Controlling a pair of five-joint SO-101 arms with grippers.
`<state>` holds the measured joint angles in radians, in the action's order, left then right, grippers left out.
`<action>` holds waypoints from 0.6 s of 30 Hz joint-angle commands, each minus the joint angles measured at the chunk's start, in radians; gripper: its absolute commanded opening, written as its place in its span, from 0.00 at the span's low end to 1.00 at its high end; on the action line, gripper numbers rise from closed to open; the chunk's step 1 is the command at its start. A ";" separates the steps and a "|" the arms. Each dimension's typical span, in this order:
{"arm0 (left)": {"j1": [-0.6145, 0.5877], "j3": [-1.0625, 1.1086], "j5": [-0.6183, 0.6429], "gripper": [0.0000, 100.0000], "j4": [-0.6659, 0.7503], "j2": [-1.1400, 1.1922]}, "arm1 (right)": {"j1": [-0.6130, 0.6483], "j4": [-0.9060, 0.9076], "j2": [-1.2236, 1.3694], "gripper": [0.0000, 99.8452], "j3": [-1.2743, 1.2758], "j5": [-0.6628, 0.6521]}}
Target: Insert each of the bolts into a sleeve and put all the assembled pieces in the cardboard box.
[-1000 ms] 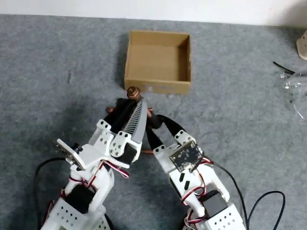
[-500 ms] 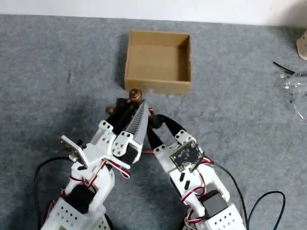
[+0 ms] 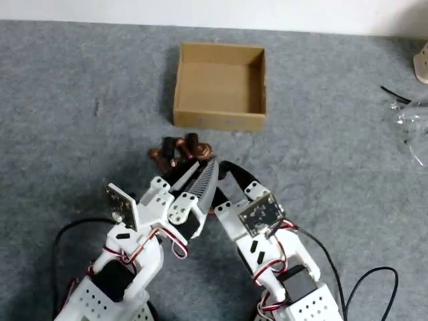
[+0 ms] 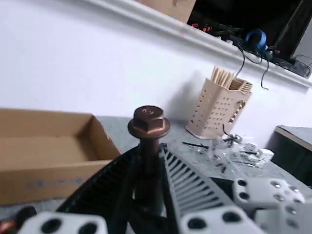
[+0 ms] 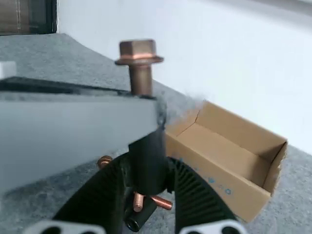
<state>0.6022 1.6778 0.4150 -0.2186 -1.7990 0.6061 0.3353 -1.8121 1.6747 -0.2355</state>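
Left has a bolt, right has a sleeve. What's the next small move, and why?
Probably ease the left gripper straight down to push the bolt into the sleeve held by the right gripper. The bolt stands upright above the sleeve, roughly in line, with its upper shaft showing. The joint itself is hidden, so go slowly.

You see a copper-brown metal hex bolt (image 4: 148, 127), a black cylindrical sleeve (image 5: 146, 168), a dark ribbed left gripper (image 4: 149, 165), a plain tan cardboard box (image 3: 221, 120) and mottled grey carpet (image 3: 80, 120).
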 commanded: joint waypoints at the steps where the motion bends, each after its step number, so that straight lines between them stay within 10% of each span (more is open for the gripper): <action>1: 0.007 0.019 0.005 0.01 -0.048 0.012 | -0.008 -0.033 -0.025 0.00 0.015 0.023; 11: -0.044 0.019 0.003 0.02 -0.048 0.019 | -0.012 -0.015 -0.025 0.00 0.031 0.018; 18: -0.001 0.019 0.005 0.32 -0.100 0.019 | -0.062 -0.010 -0.025 0.00 0.042 0.018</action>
<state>0.5731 1.6778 0.4196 -0.2723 -1.8006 0.5815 0.3353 -1.8121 1.6747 -0.2248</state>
